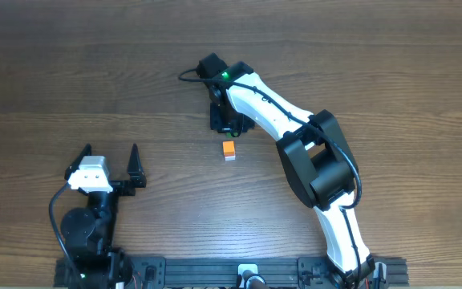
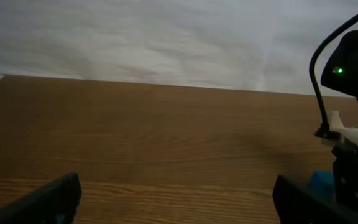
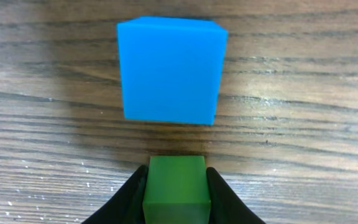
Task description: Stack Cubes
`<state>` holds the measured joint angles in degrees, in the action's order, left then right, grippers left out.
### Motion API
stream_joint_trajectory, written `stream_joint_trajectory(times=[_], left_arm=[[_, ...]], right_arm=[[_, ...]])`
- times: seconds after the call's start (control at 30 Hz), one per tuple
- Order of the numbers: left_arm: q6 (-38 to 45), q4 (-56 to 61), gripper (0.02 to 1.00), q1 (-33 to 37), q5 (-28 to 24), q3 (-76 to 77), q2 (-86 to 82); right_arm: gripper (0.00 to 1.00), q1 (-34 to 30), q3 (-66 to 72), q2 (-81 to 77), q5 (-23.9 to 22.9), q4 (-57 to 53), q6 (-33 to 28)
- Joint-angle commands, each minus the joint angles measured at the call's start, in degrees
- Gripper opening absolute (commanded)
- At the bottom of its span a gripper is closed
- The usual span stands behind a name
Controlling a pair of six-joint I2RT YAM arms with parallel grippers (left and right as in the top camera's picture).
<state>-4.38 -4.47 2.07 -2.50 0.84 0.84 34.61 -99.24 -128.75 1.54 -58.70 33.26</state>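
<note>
Green cube (image 3: 176, 180) sits pinched between the two fingers of the right gripper (image 3: 176, 190), which we see closed snug on its sides. Blue cube (image 3: 169, 68) lies on the wooden table (image 3: 303, 155) just beyond it. It is apart from the green one and looks clearly bigger. From above we find the right gripper up past the middle of the table. An orange cube (image 1: 228, 149) lies alone nearby, closer to the arm bases. Left gripper (image 1: 110, 157) rests well apart at the left, fingers spread wide, holding nothing.

We judge the step as carrying green onto blue. We cannot tell how high the green cube is held. If it goes forward too low, its edge or the fingertips will likely shove the blue cube instead of clearing it. If the release comes off-centre or from too high, green may tip or bounce off. If the fingers open while pressed against the blue top, they could drag it sideways. Orange is a hazard only if the arm swings back low over it.
</note>
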Motion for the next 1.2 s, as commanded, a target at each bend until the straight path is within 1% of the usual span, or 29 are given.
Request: stream_joint_trajectory(times=[0.03,0.27,0.4,0.73,0.93,1.13,1.2], left_arm=[[-0.81,0.15,0.998,0.31,0.46,-0.46,-0.46],[-0.81,0.15,1.000,0.31,0.46,-0.46,-0.46],[-0.81,0.15,1.000,0.31,0.46,-0.46,-0.46],[-0.81,0.15,0.998,0.31,0.46,-0.46,-0.46],[-0.81,0.15,1.000,0.31,0.46,-0.46,-0.46],[-0.81,0.15,1.000,0.31,0.48,-0.46,-0.46],[-0.81,0.15,1.000,0.31,0.46,-0.46,-0.46]], right_arm=[[0.183,0.33,-1.20,-0.55,0.57,-0.02,0.13],[0.093,0.31,-2.01,-0.11,0.55,-1.07,0.13],[0.012,0.31,-4.87,1.05,0.48,-3.82,0.11],[0.012,0.33,-14.80,6.10,-1.44,-14.16,-0.11],[0.009,1.03,-14.95,11.93,-1.40,-19.54,0.61],[0.009,4.28,-11.63,14.01,-0.94,-22.01,1.51],[0.012,5.14,-9.62,14.01,-0.11,-21.84,1.75]])
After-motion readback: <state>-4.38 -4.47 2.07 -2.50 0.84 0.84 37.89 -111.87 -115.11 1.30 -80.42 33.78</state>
